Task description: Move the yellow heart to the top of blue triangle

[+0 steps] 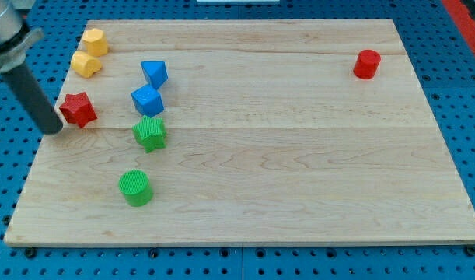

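camera view. your wooden board (299, 155) lies on a blue pegboard surface (470, 101) and carries eight blocks. the arm has no fingers to open or close, so nothing is gripped; it ends in a dark rod whose lower end, my tip (52, 129), rests on the board near the view's left edge, just beside the red star (78, 109) on that star's left, and contact between the two cannot be confirmed.

the yellow heart (86, 64) sits near the view's top left, directly below a second yellow block (94, 40) whose shape cannot be made out clearly; the two are just beside each other. the blue triangle (154, 74) stands to the right of the yellow heart, apart from it. just below the blue triangle is a second blue block (147, 100), of unclear shape, and below that, close to it, the green star (149, 133). the green cylinder (135, 187) stands lower still, apart from the star. the red cylinder (367, 64) stands alone near the view's top right, well apart from all the others.
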Robot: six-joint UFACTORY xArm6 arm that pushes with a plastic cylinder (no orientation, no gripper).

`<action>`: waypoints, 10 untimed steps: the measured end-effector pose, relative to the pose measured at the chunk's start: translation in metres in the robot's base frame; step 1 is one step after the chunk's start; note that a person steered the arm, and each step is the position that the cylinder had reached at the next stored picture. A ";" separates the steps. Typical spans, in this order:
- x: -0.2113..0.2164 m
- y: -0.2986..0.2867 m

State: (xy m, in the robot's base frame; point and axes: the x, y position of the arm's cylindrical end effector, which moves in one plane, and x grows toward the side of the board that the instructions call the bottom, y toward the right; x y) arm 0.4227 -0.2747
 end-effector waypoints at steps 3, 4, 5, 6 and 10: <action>-0.003 -0.001; -0.050 -0.030; -0.109 -0.028; -0.155 -0.023; -0.088 0.015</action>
State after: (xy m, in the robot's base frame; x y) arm 0.3350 -0.2601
